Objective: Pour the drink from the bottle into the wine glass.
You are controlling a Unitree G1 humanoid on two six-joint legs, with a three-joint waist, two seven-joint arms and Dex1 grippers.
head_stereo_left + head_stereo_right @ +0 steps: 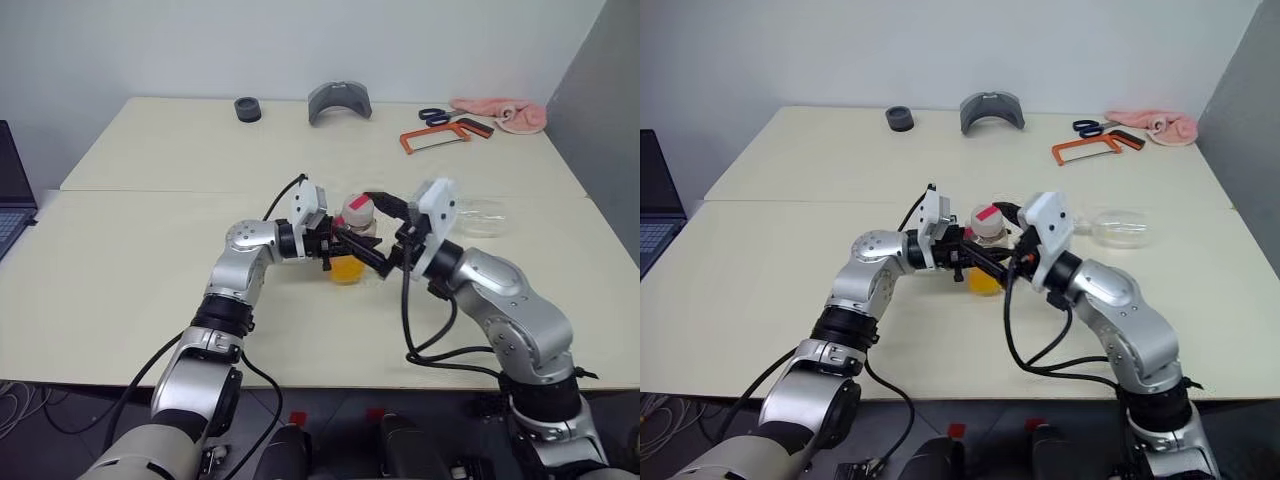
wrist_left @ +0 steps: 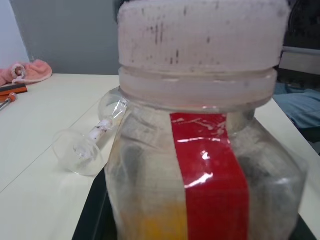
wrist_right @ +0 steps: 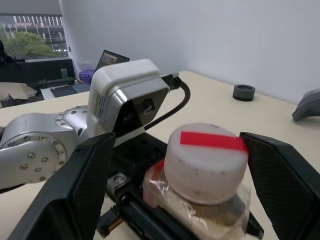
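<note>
Cream bench (image 1: 120, 290) | left gripper (image 1: 350, 250) jaws clamped on bottle (image 1: 352, 245), frame centre | right gripper (image 3: 175, 165) jaws wide, straddling cap (image 3: 206, 160) | wine glass (image 1: 478, 217) lying, empty | uncapping, pouring left

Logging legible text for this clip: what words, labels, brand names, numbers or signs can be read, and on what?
None can be read.
bottle: its red strip is plain, no lettering.
cap: a bare red strip on white, plus faint dark scuffs, not characters.
laptop: too small to tell.
</note>
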